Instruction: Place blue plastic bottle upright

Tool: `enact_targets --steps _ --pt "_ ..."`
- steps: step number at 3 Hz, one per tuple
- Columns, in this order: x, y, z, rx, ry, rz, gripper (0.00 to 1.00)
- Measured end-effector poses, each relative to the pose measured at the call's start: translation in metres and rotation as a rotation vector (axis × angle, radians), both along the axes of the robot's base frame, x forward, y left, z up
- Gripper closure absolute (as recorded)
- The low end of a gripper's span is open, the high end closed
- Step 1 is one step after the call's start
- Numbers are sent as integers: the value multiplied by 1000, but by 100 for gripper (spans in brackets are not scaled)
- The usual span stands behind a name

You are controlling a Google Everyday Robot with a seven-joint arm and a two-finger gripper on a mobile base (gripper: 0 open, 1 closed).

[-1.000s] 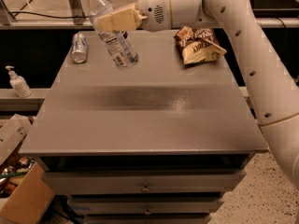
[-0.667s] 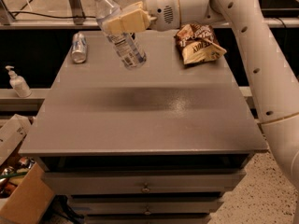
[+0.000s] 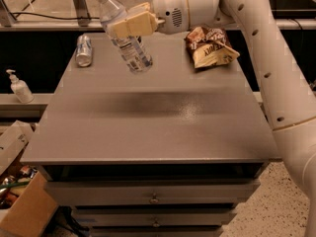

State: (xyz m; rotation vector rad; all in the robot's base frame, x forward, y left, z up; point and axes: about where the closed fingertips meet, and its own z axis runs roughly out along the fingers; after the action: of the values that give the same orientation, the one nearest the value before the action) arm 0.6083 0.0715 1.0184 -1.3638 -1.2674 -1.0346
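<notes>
The blue plastic bottle [image 3: 124, 33] is a clear ribbed bottle with a white cap and a white label. It is held in the air above the back left of the grey table [image 3: 153, 127], tilted with its cap up and to the left. My gripper [image 3: 129, 25] is shut on the bottle around its upper middle, reaching in from the right on the white arm [image 3: 256, 48].
A silver metal can [image 3: 84, 49] lies at the table's back left corner. A brown snack bag [image 3: 211, 46] lies at the back right. A white pump-dispenser bottle [image 3: 19, 87] stands on a ledge to the left. Cardboard boxes [image 3: 19, 201] sit on the floor at lower left.
The gripper has carried the bottle a little to the right. The can and the snack bag have not moved.
</notes>
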Motion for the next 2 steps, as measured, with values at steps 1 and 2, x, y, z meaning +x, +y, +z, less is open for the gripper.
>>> enact_targets --steps 1,2 --pt "-3 -3 -8 54 -35 15 100" --pt "-11 -10 -8 102 -123 19 100"
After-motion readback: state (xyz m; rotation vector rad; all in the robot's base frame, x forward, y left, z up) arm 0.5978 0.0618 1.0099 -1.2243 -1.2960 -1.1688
